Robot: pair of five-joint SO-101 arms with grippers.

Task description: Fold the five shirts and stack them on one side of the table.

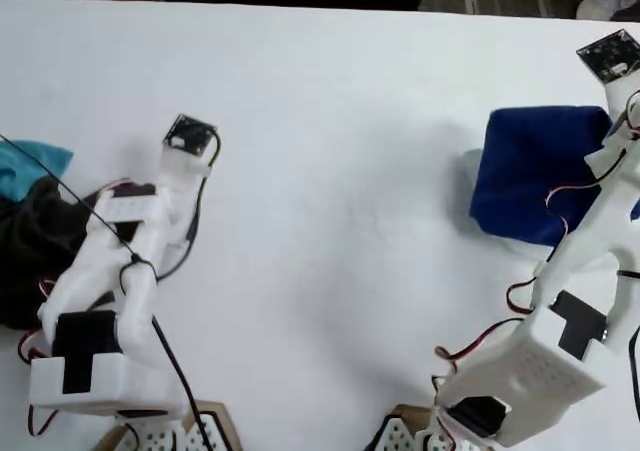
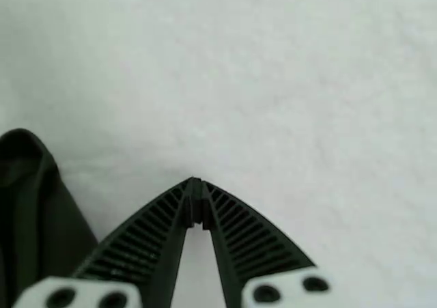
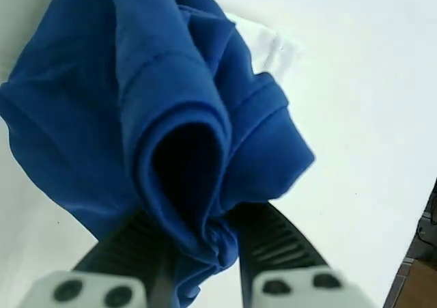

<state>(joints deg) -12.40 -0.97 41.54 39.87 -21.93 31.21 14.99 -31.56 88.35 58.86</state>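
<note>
White tabletop (image 1: 330, 121) stretches wide under both arms, and the action sits at its right edge. There the right gripper (image 3: 201, 243) has its jaws clamped on a fold of the deep blue knit shirt (image 3: 136, 96), the cloth bunched and looping open just ahead of the fingers. That blue shirt sits over a folded white garment (image 3: 270, 45) whose edge peeks out on its left side, so I take this as the stacking step.

To do it well, I'd lower the held edge until it rests flat and line it up square over the white one. Only then would I let go, backing straight out so the fingers don't drag the fold open.

Over at the near left, the left gripper (image 2: 196, 193) has its jaws together on nothing, hanging above the white surface. Beside that arm, a heap of black fabric (image 1: 30, 251) and a teal cloth (image 1: 25, 166) lie unfolded at the left edge.
</note>
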